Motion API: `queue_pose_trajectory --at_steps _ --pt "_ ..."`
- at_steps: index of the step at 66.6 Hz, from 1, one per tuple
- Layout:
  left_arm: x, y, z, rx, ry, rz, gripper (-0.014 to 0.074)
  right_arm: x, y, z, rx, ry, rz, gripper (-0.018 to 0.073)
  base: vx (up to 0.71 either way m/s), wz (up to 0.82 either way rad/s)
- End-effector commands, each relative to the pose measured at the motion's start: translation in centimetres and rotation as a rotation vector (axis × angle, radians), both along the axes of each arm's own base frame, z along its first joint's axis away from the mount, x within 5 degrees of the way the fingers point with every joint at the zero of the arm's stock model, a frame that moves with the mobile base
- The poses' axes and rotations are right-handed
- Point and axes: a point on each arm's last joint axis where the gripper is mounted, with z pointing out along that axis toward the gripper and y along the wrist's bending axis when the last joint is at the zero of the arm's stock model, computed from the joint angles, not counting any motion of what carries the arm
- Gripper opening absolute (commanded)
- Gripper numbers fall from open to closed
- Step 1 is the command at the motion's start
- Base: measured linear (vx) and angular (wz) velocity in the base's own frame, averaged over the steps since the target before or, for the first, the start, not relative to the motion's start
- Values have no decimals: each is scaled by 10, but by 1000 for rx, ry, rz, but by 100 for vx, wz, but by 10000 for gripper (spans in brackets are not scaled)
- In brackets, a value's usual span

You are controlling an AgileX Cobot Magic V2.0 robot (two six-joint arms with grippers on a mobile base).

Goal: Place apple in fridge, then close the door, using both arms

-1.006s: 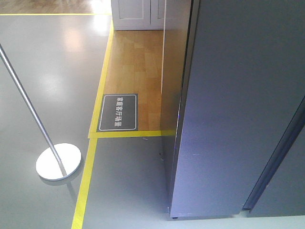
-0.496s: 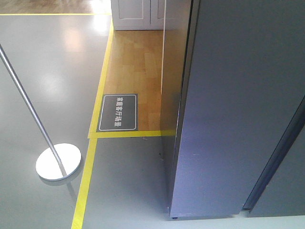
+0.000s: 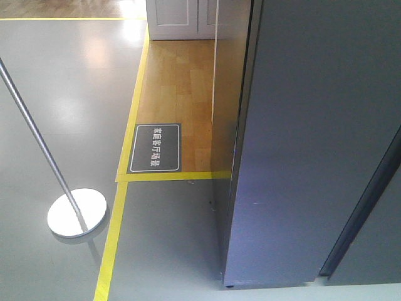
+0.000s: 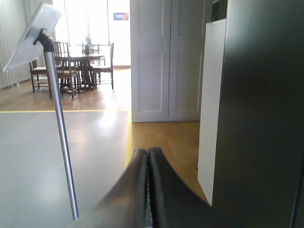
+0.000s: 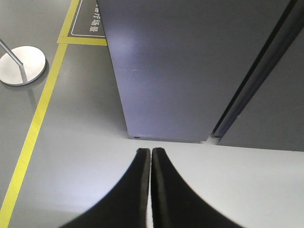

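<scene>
The fridge (image 3: pixel 227 113) fills the right of the front view as a tall dark grey cabinet. Its door (image 3: pixel 301 157) is a flat grey face that looks shut, with only a thin dark seam (image 3: pixel 366 200) beside the neighbouring grey panel. The apple is out of view. My left gripper (image 4: pixel 147 151) is shut and empty, hanging above the floor left of the fridge's dark side (image 4: pixel 259 118). In the right wrist view my right gripper (image 5: pixel 150 151) is shut and empty over the pale floor, a short way in front of the door (image 5: pixel 190 61).
A thin metal pole (image 3: pixel 37 144) on a round base (image 3: pixel 76 212) stands at the left and carries a tilted tablet (image 4: pixel 32 35). Yellow floor tape (image 3: pixel 116 232) borders a wood strip with a dark sign (image 3: pixel 155 148). White cupboard doors (image 4: pixel 166 61) stand behind.
The seam at the door's right edge is still a thin dark line. Nothing in the front view has moved.
</scene>
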Motion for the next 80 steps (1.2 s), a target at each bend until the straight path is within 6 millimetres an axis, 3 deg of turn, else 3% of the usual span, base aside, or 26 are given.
queue_pose_trajectory --at_steps 1,63,72,80 --pt "-2 0 7 -11 -117 -8 -6 4 0 11 -4 -78 5 -3 0 0" --pt "-3 3 9 -6 -143 54 -6 4 0 11 -5 -78 5 -3 0 0" --pt "-3 3 9 -6 -143 54 -6 0 -5 9 -75 -261 4 -3 0 0" --pt "-3 3 9 -6 -143 54 -6 -12 -7 -11 -113 -508 13 -3 0 0"
